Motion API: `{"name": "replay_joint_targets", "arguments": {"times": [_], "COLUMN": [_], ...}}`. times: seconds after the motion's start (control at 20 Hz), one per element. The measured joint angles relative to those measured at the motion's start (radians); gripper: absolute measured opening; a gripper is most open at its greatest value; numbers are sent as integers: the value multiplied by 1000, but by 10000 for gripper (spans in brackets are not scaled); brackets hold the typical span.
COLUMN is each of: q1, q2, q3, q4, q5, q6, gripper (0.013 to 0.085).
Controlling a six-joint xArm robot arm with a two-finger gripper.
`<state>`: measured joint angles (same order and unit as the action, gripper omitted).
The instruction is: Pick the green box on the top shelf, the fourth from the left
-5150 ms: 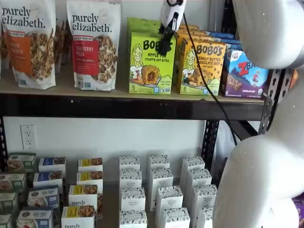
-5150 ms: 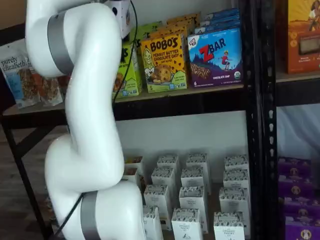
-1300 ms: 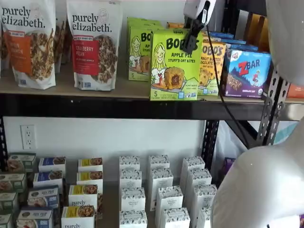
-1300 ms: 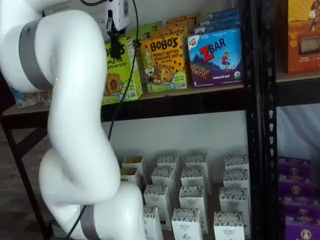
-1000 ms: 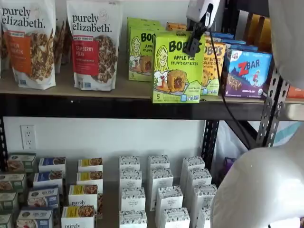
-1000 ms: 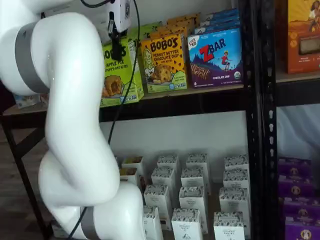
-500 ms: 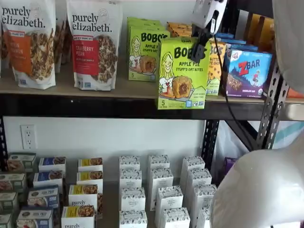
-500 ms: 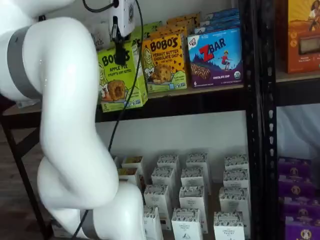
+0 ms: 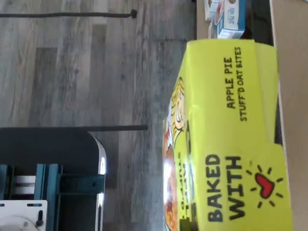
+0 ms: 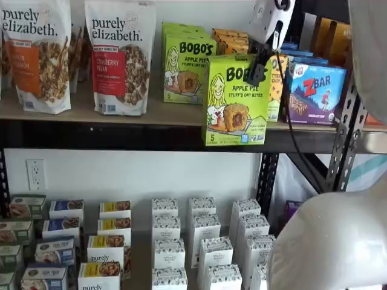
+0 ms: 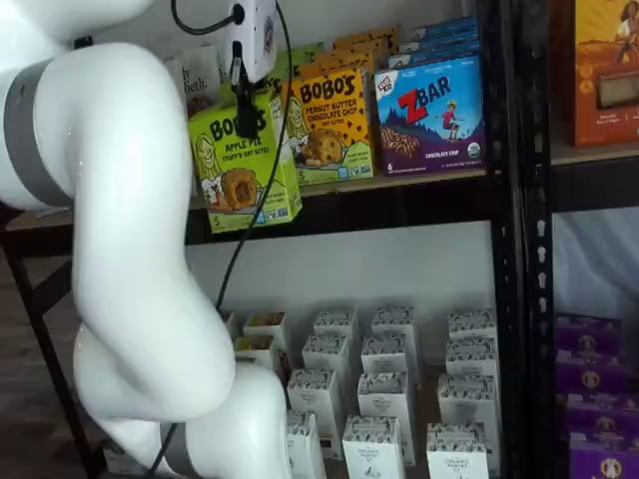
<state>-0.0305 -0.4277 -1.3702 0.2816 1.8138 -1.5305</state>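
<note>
Tool fingers are clamped on the top of the green box, which hangs in front of the top shelf, its base past the front rail in both shelf views; the wrist view shows its side over bare floor. By my reading the pick is nearly done: lifted and drawn out, with only carrying it clear left. Counted in a shelf view: two granola bags, one more green box at the front of its row, one blue box in front, and orange boxes partly hidden, number unclear.
</note>
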Motion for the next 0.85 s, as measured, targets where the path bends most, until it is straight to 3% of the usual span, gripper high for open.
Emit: {"name": "replay_joint_targets", "arguments": {"times": [0.85], "q1": [-37], "q2": [-42], "q3": [67], "q4": [-8], "q5": [-26], "q6": [-45], "gripper": [250]}}
